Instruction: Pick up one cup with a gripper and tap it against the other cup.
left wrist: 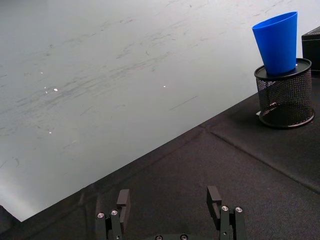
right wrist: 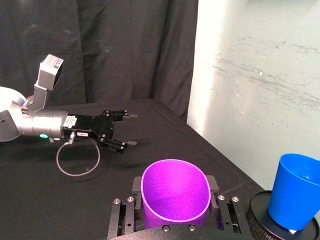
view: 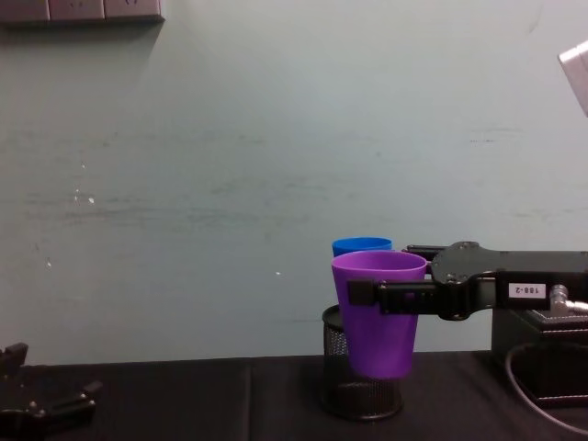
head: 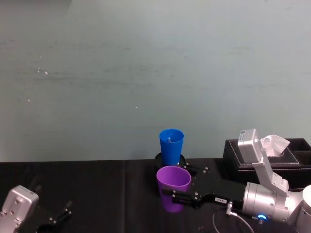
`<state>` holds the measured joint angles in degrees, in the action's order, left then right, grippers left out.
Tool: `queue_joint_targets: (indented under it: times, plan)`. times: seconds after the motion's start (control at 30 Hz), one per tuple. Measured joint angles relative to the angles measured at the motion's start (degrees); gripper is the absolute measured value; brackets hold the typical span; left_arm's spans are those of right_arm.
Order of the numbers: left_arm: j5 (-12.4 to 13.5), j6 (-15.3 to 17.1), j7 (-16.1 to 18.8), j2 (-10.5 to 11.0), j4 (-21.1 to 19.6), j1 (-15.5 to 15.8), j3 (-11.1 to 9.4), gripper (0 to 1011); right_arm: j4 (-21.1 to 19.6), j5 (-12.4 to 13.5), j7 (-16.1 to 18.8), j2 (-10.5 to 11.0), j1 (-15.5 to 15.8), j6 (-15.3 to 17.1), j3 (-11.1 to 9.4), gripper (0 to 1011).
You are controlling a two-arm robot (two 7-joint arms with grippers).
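Right tool [head: 177,183] pinching purple cup [view: 381,344], held off counter [head: 97,194], close before blue cup [head: 171,144], mostly hidden behind it in chest view; left tool [left wrist: 170,205] spread.

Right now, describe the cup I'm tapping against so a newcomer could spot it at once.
At the back of the black table, by the pale wall, a black mesh pen holder stands beside a tissue box. The blue cup stands on top of it. Unlike the purple cup in the right gripper, nothing holds it.
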<state>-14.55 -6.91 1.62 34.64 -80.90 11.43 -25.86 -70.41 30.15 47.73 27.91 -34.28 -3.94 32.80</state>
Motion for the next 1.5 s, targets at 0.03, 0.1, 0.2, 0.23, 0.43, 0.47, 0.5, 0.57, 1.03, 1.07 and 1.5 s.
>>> queue_joint_targets:
  times: [0.03,0.1,0.2,0.23,0.43,0.47,0.5,0.57,1.03,1.07,1.5]
  plan:
    - [0.0,0.0,0.0,0.0,0.0,0.0,0.0,1000,0.0,0.0,0.0,0.0,0.0,0.0,0.0,739]
    - [0.0,0.0,0.0,0.0,0.0,0.0,0.0,1000,0.0,0.0,0.0,0.0,0.0,0.0,0.0,739]
    - [0.0,0.0,0.0,0.0,0.0,0.0,0.0,1000,0.0,0.0,0.0,0.0,0.0,0.0,0.0,739]
    - [0.0,0.0,0.0,0.0,0.0,0.0,0.0,1000,0.0,0.0,0.0,0.0,0.0,0.0,0.0,739]
    - [0.0,0.0,0.0,0.0,0.0,0.0,0.0,1000,0.0,0.0,0.0,0.0,0.0,0.0,0.0,739]
    - [0.0,0.0,0.0,0.0,0.0,0.0,0.0,1000,-0.01,0.0,0.0,0.0,0.0,0.0,0.0,739]
    - [0.0,0.0,0.0,0.0,0.0,0.0,0.0,1000,0.0,0.0,0.0,0.0,0.0,0.0,0.0,739]
    - [0.0,0.0,0.0,0.0,0.0,0.0,0.0,1000,0.0,0.0,0.0,0.0,0.0,0.0,0.0,739]
    - [0.0,0.0,0.0,0.0,0.0,0.0,0.0,1000,0.9,-0.32,-0.02,-0.26,-0.47,-0.06,0.48,739]
    - [0.0,0.0,0.0,0.0,0.0,0.0,0.0,1000,1.13,-0.43,-0.06,-0.35,-0.63,-0.06,0.58,739]
    - [0.0,0.0,0.0,0.0,0.0,0.0,0.0,1000,7.21,-2.37,-1.49,-3.14,-4.23,-1.51,1.02,739]
